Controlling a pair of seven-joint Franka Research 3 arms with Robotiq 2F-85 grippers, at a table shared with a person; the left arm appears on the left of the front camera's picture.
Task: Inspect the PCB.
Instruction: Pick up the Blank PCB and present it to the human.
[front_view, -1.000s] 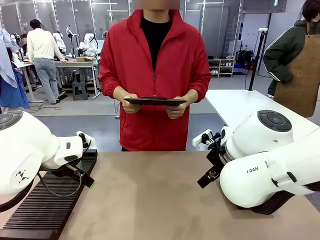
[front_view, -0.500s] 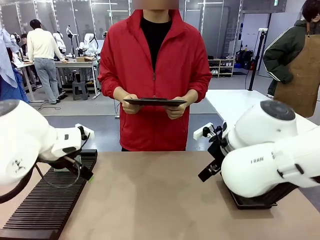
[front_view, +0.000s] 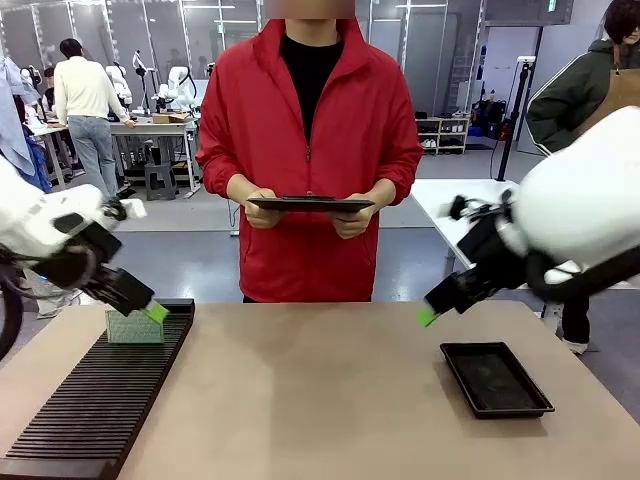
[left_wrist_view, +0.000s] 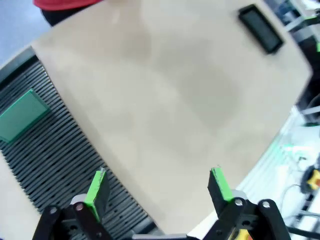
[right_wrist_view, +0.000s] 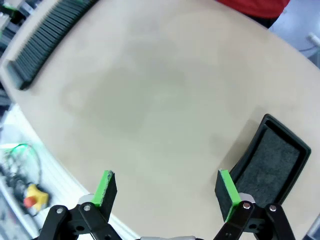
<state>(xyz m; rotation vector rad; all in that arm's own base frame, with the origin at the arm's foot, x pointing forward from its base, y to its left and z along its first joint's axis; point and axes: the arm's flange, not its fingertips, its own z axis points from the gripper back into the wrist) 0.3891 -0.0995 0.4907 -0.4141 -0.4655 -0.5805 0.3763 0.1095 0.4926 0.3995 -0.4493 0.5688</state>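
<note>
The PCB (front_view: 133, 327) is a green board standing in the far end of the long black ribbed rack (front_view: 95, 405). In the left wrist view the PCB (left_wrist_view: 22, 116) lies far left of my fingers. My left gripper (front_view: 153, 311) hovers just right of and above the board, open and holding nothing; the left wrist view shows its jaws (left_wrist_view: 159, 185) wide apart over the rack's edge. My right gripper (front_view: 428, 316) hangs open above the table's right half, left of the black tray (front_view: 497, 380). The right wrist view has its fingers (right_wrist_view: 165, 189) spread with nothing between them.
A person in a red jacket (front_view: 310, 120) stands at the far side, holding a flat black slab (front_view: 310, 203) level in both hands. The tray (right_wrist_view: 272, 160) sits at the table's right, the rack (right_wrist_view: 50, 35) along its left. Bare tabletop (front_view: 310, 390) lies between them.
Both arms have risen and swung outward from low over the table, uncovering the PCB in the rack and the black tray. Both grippers stayed open. The person has not moved.
</note>
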